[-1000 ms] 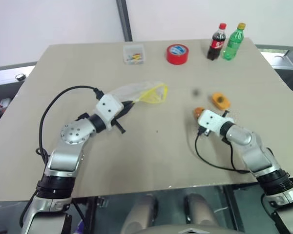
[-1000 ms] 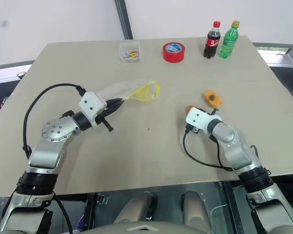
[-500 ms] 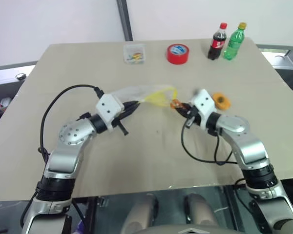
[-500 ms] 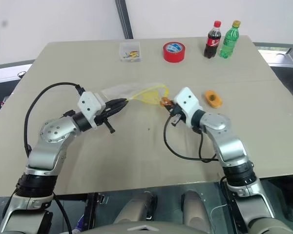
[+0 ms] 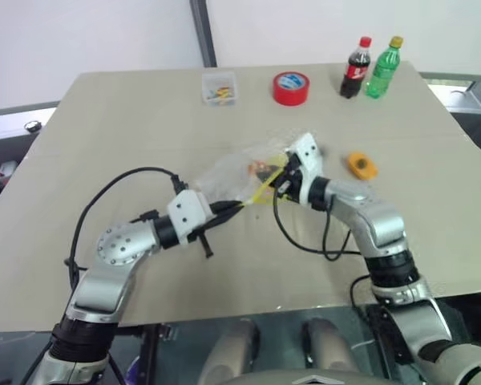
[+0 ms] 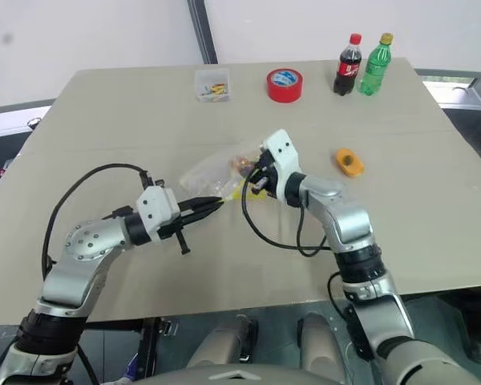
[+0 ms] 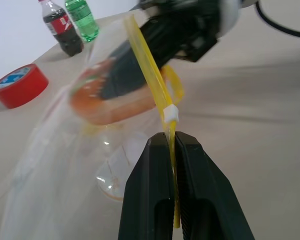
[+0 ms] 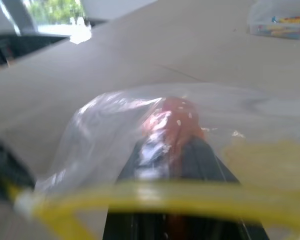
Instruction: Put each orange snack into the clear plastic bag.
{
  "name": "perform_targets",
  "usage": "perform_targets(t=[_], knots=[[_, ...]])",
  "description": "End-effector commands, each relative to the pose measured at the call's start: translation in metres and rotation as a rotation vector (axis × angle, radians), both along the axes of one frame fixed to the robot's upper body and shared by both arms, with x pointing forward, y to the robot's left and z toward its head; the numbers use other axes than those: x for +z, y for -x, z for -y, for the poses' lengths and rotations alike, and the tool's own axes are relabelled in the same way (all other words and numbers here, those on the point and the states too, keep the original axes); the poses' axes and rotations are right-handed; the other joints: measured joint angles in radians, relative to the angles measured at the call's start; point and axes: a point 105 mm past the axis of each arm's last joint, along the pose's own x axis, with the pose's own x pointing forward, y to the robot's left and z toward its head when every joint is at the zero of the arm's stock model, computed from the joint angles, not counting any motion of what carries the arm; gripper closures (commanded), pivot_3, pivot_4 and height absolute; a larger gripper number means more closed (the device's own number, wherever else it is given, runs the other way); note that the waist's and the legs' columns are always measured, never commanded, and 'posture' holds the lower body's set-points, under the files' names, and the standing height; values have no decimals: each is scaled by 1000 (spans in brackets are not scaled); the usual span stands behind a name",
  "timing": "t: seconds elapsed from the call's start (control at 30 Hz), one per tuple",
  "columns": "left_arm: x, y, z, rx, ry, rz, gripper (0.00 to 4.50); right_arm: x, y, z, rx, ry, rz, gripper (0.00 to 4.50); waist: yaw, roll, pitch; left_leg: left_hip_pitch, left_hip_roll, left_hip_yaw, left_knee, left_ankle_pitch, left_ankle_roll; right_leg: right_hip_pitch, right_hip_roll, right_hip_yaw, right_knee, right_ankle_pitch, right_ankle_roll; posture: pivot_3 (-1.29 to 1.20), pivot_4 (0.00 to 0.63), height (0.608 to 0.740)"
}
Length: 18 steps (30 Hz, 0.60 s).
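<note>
Orange snack [image 8: 171, 120] pinched by right end effector [image 6: 252, 172] inside clear bag [image 5: 228, 172].

No lettering on any label or print can be read.

The flat clear plastic bag [image 6: 212, 170] has a yellow seal strip, and the small oval orange snack [image 7: 112, 102] shows orange through it. Far right, another oval orange wrapped snack [image 6: 349, 162] has a darker centre, beyond it a round red tape roll [image 6: 284, 84] with a blue-and-white core.

Silver jointed arms, white wrist blocks, black cables, black-fingered claws.
</note>
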Motion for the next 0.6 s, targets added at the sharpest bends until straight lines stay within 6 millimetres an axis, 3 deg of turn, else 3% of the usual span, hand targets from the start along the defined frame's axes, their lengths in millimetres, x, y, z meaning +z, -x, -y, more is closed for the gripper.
perform_targets(t=[0.03,0.17,0.2,0.4,0.6], knots=[[8,3,-1,-8,7,40,4500,0,5,-15,55,-24,-7,4425,-2,0,0,0,0,0,0,0,0,0,0,0,0,0,0,0,150,740],[5,-2,-6,35,-1,46,4500,-4,11,-28,115,-4,19,4425,-7,0,0,0,0,0,0,0,0,0,0,0,0,0,0,0,150,740],[5,-3,-7,44,2,47,4500,-4,10,-29,115,4,33,3407,-9,0,0,0,0,0,0,0,0,0,0,0,0,0,0,0,150,740],[5,-12,-16,140,41,48,4500,-2,8,-12,45,28,67,714,-16,0,0,0,0,0,0,0,0,0,0,0,0,0,0,0,150,740],[1,-27,-31,274,67,49,4500,6,23,27,40,49,105,714,-14,0,0,0,0,0,0,0,1,0,0,-1,0,0,0,0,150,740]])
